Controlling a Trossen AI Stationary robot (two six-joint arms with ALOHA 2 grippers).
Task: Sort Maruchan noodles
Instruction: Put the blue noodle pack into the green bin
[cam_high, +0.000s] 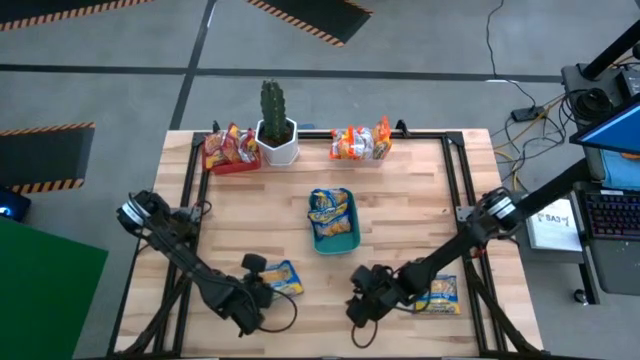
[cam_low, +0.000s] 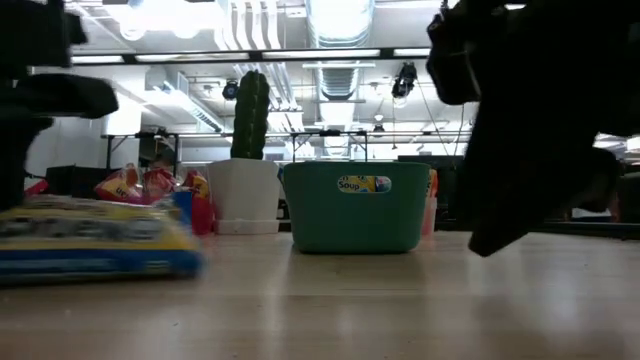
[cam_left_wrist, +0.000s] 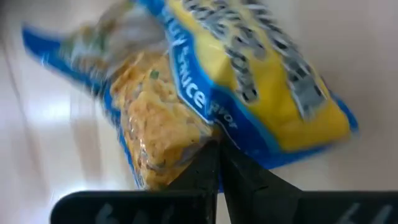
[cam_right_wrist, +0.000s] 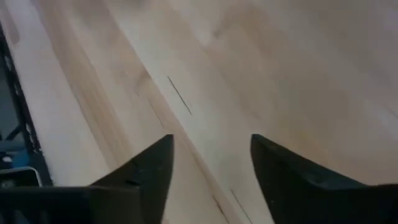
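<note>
Bright, even overhead light across the counter (cam_high: 400, 200), only soft shadows under the arms. From the low camera, glaring ceiling strip lights (cam_low: 340, 20), dark backlit arm silhouettes. Near yellow-blue packet (cam_low: 95, 245) smeared, out of focus. Left wrist close-up motion-blurred on the packet (cam_left_wrist: 249, 81); right wrist wood grain soft, pale sheen.

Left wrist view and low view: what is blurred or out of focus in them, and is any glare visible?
Left wrist view: the yellow-blue packet is smeared, sharper near the shut left gripper. Low view: the near packet and the dark arm are soft, the green tray and cactus crisp; ceiling lights glare. Right wrist view: bare table between the parted fingers of the right gripper, no glare.
</note>
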